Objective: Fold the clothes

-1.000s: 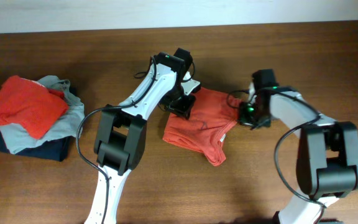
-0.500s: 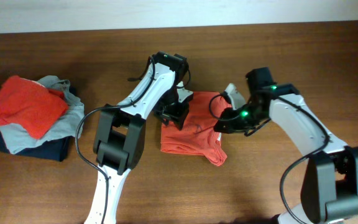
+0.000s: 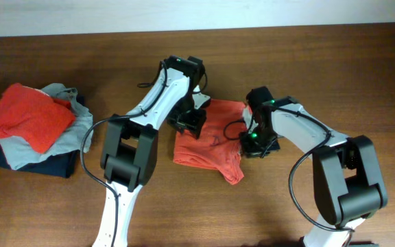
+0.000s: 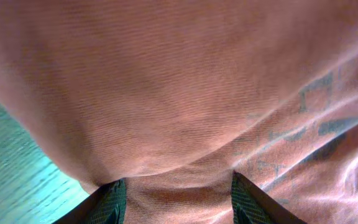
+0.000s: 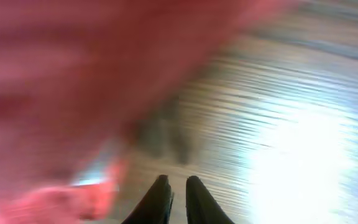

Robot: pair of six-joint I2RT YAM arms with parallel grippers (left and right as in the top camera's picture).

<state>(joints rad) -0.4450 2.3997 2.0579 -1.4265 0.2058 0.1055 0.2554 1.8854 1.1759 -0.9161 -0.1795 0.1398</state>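
Shows an orange-red shirt point(image 3: 208, 144) bunched into a rough, rumpled block at the middle of the wooden table point(image 3: 334, 62), with a loose tail trailing off toward 5 o'clock and a few dark marks of lettering near its centre. Seen close from the left wrist, fills nearly the whole view as ribbed reddish cloth, with a smooth fold bulging on top and faded grey lettering toward 3 o'clock. Places the left gripper point(image 3: 189, 125) at the shirt's 10 o'clock corner, down on the cloth, its fingers point(image 4: 112, 202) standing well apart with fabric spread across the gap and nothing pinched. Places the right gripper point(image 3: 251, 145) at the shirt's 3 o'clock edge, just beside the hem or touching it; cannot tell which. Shows that gripper's tips drawn nearly together, only a sliver of bare wood between them, gripping nothing, with the cloth a red smear from 9 to 11 o'clock. Leaves a pile point(image 3: 36, 134) of other clothes well apart at 9 o'clock: red on top, grey beneath, navy at the bottom. Hides the shirt's sleeves and neck inside the folds; blurs the right wrist view heavily; cuts both left fingers off at the bottom edge.
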